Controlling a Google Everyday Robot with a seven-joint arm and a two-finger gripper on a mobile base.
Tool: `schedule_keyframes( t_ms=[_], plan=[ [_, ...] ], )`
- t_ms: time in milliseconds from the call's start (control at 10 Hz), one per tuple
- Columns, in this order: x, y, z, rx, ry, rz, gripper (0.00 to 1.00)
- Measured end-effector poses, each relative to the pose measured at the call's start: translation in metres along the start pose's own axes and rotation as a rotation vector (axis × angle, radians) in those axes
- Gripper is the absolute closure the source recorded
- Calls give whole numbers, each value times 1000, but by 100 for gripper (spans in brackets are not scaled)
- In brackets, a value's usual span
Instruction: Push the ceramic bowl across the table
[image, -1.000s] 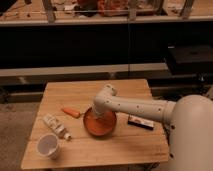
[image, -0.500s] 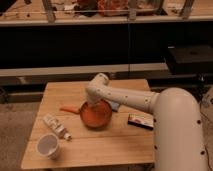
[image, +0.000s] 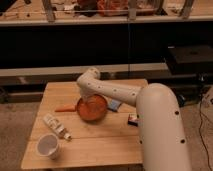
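Note:
The orange-red ceramic bowl (image: 92, 109) sits near the middle of the light-wood table (image: 100, 145), a little toward the far side. My white arm reaches in from the lower right, bends at the elbow above the table's far edge and comes down onto the bowl. The gripper (image: 88, 99) is at the bowl's far left rim, touching or just inside it, and is mostly hidden by the wrist.
A white cup (image: 48, 146) stands at the front left corner. A white tube (image: 56, 126) lies beside it. A thin orange item (image: 65, 108) lies left of the bowl. A blue packet (image: 115, 105) and a dark packet (image: 133, 120) lie to its right. A dark shelving unit (image: 100, 45) stands behind.
The bowl has slid toward the far side of the table and slightly left with the gripper on it. The arm's elbow moved back with it. The blue packet now shows.

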Motion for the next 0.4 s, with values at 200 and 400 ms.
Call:
schedule_keyframes(
  t_ms=[200, 400],
  plan=[
    [2, 0, -7, 22, -7, -1, 100],
    [4, 1, -14, 45, -15, 5, 100]
  ],
)
